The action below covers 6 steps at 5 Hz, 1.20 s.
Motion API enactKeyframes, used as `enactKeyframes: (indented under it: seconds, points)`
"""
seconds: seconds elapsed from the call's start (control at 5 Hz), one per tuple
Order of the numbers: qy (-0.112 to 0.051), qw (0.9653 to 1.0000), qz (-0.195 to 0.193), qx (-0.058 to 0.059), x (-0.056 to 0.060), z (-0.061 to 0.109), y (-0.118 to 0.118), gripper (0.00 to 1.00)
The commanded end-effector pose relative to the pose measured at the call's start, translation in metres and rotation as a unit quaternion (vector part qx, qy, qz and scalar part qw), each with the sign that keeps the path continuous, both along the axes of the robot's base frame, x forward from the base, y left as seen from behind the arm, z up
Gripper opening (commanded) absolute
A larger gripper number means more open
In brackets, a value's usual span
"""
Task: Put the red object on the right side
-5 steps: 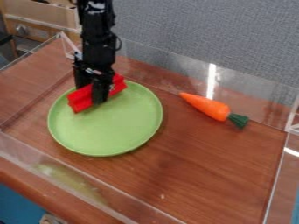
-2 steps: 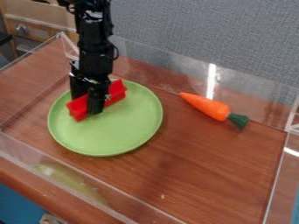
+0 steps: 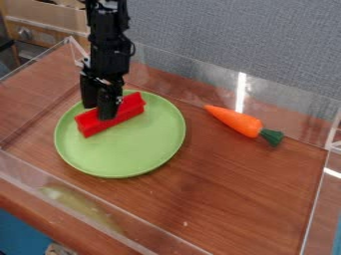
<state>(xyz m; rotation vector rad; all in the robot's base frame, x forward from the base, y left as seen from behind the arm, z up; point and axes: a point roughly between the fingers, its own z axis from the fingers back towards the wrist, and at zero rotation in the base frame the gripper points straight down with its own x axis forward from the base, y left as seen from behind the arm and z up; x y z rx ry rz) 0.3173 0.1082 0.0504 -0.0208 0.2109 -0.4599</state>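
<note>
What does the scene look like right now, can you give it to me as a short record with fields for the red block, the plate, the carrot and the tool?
red block: lying on the green plate, toward its back left
green plate: round, on the wooden table, left of centre
carrot: orange with green top, on the table right of the plate, apart from it
tool: pointing down over the block's middle, fingers straddling it; a firm grip cannot be told
task status: block not yet on the right side
</note>
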Motion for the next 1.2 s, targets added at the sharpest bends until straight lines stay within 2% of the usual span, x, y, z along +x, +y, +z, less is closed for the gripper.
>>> enactKeyframes:
  seconds: [0.0, 0.2, 0.4, 0.6, 1.0]
  points:
    - [-0.050, 0.9976, -0.045, 0.013, 0.017, 0.036, 0.003, 1.00]
    - [-0.047, 0.9957, -0.079, 0.010, 0.022, 0.037, 0.006, 0.00]
    - [-0.042, 0.9972, -0.061, 0.008, 0.024, 0.029, 0.014, 1.00]
    - [-0.030, 0.9973, -0.067, 0.003, 0.021, 0.014, 0.022, 1.00]
    - [-0.011, 0.9987, -0.050, -0.003, 0.012, -0.002, 0.022, 1.00]
